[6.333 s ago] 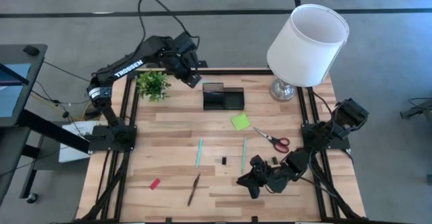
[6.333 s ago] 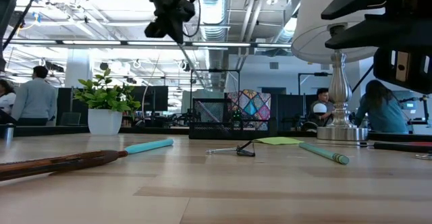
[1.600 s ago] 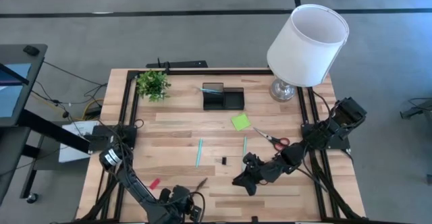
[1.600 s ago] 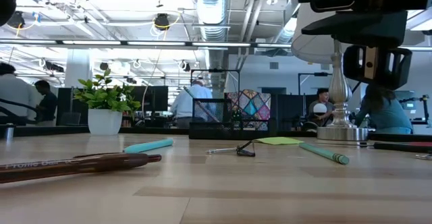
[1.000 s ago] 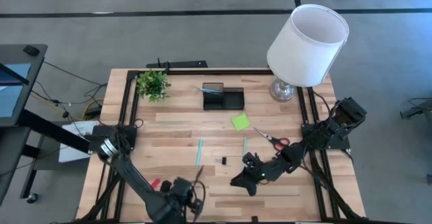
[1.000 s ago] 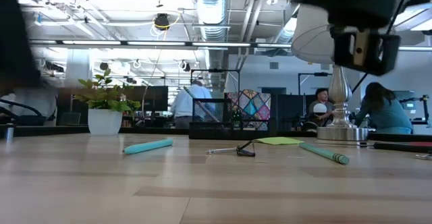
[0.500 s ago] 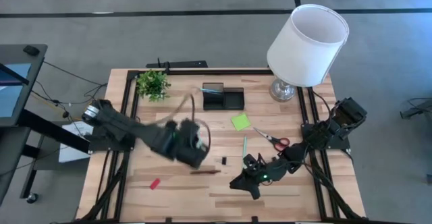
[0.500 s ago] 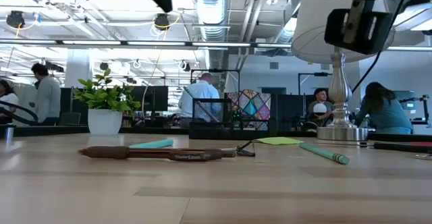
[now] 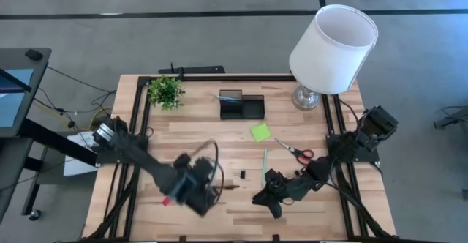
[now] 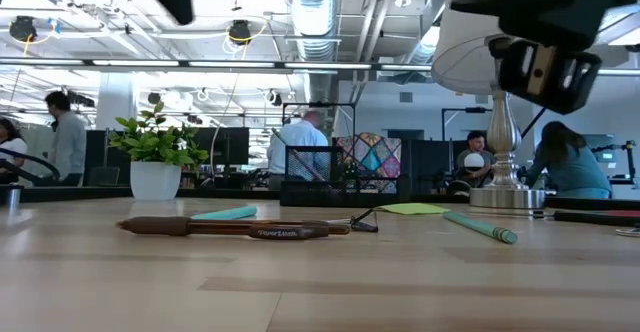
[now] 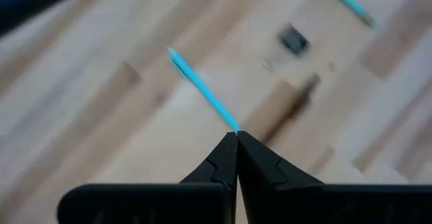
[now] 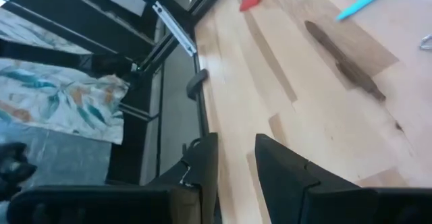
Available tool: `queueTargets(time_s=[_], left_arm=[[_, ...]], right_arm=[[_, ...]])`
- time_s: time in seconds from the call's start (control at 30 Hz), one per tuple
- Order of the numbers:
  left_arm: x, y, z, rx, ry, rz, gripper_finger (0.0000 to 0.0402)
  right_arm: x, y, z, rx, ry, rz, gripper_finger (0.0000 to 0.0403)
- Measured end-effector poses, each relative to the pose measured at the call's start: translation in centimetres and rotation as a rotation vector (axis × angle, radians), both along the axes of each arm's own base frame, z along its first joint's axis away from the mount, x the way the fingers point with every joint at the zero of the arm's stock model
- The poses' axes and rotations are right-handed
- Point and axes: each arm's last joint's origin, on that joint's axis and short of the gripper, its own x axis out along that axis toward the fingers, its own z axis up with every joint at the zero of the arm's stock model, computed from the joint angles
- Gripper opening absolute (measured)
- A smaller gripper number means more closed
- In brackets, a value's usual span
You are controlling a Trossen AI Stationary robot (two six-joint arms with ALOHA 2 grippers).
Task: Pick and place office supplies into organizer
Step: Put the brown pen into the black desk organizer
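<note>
Since half a second ago the left gripper (image 9: 199,192) has swung from the table's middle back toward the near edge, over the near-left part of the light wooden table (image 9: 183,133). Its two dark fingers (image 11: 233,158) are pressed together and hold nothing. Below and ahead of them in the left wrist view lies a thin teal pen (image 11: 202,90), with a small black clip (image 11: 295,40) and the blurred brown pencil (image 11: 287,106) farther off. In the low view the brown pencil (image 10: 235,228) lies flat on the wood, in the same place as half a second ago.

The right gripper (image 9: 269,197) waits low over the near-right part of the table, its fingers (image 12: 277,164) partly apart and empty.

Farther back, the small black rectangular organizer (image 9: 241,105) stands at the far edge, between a green potted plant (image 9: 165,91) and a white-shaded lamp (image 9: 333,42). A lime-green sticky-note pad (image 9: 260,132), red-handled scissors (image 9: 295,151) and a green pen (image 9: 264,162) lie between it and the right gripper.
</note>
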Motion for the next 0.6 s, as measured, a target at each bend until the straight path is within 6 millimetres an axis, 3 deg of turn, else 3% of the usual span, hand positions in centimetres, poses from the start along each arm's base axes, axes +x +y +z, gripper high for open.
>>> queueTargets(time_s=[0.2, 0.37, 0.5, 0.6], left_arm=[[0.7, -4.5, -4.2, -0.075, -0.009, -0.031, 0.0000], [1.9, -6.1, -5.4, -0.229, -0.016, -0.101, 0.0009], [1.8, -5.7, -4.3, -0.213, -0.075, -0.036, 0.0027], [0.8, -4.9, -0.5, -0.167, -0.195, 0.002, 0.0035]], right_arm=[[0.4, -0.5, 0.0, 0.018, 0.014, 0.028, 0.0093], [0.5, -0.6, 0.1, 0.000, -0.001, 0.034, 0.0093], [0.4, -0.2, 0.2, -0.141, -0.076, 0.161, 0.0093], [0.4, -0.2, 0.2, -0.270, -0.127, 0.219, 0.0093]])
